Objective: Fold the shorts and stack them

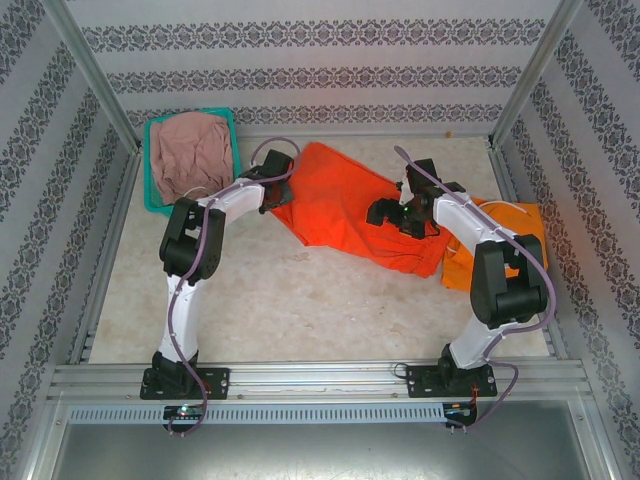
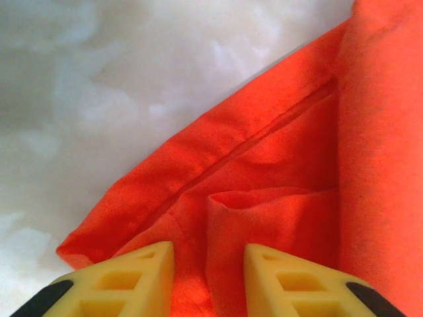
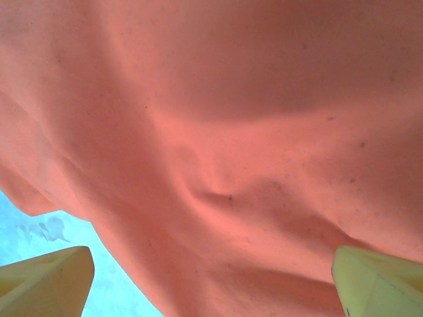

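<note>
Red-orange cloth, thin & limp. Top view: the red-orange shorts (image 1: 340,205) lie crumpled at the far middle of the table (image 1: 300,310), betw. the left gripper (image 1: 272,188) at their left edge and the right gripper (image 1: 393,213) over their right part. The yellow-orange shorts (image 1: 505,235) sit at right under that arm, and the dusty pink shorts (image 1: 190,150) are in the teal basket (image 1: 150,205), far left. Left wrist: jaws narrowly apart w/ a fold in the gap; can't tell if it's pinched. Right wrist: jaws wide apart, holding nothing, cloth close in front. Prob. light and soft, will sag & slip; best taken at hem or waistband corners, both layers.
</note>
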